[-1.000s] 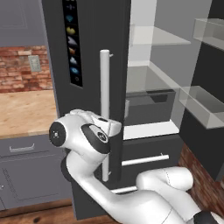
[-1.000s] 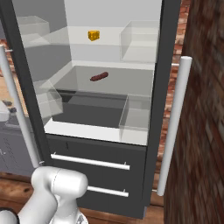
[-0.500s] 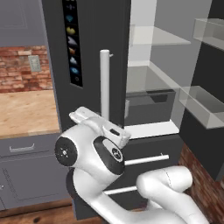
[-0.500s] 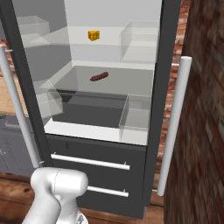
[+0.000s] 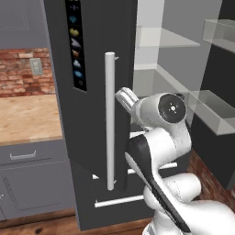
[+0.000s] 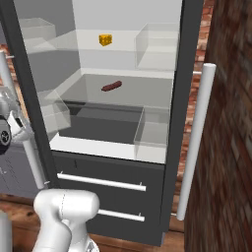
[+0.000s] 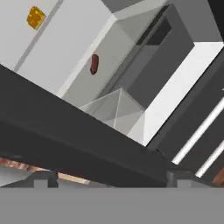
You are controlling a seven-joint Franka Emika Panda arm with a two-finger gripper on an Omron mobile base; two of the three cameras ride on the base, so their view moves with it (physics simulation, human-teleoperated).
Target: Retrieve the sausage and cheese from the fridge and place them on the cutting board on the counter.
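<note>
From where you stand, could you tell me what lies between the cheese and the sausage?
A white shelf under the cheese; the sausage lies below, right base view.

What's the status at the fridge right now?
Jaws open, holding nothing. Fridge open; cheese on upper shelf, sausage on shelf below, both untouched. Left door edge lies between hand and shelves in hand view.

Count — one fridge [image 6: 187, 98], both doors open; two long silver door handles [image 6: 197, 142]. One cheese wedge [image 6: 105, 40] on the upper shelf; one sausage [image 6: 111, 87] on the shelf below. Two drawer bar handles [image 6: 101, 181] under the white interior. One counter [image 5: 27, 119] — one cabinet drawer pull [image 5: 23, 156] beneath it.
</note>
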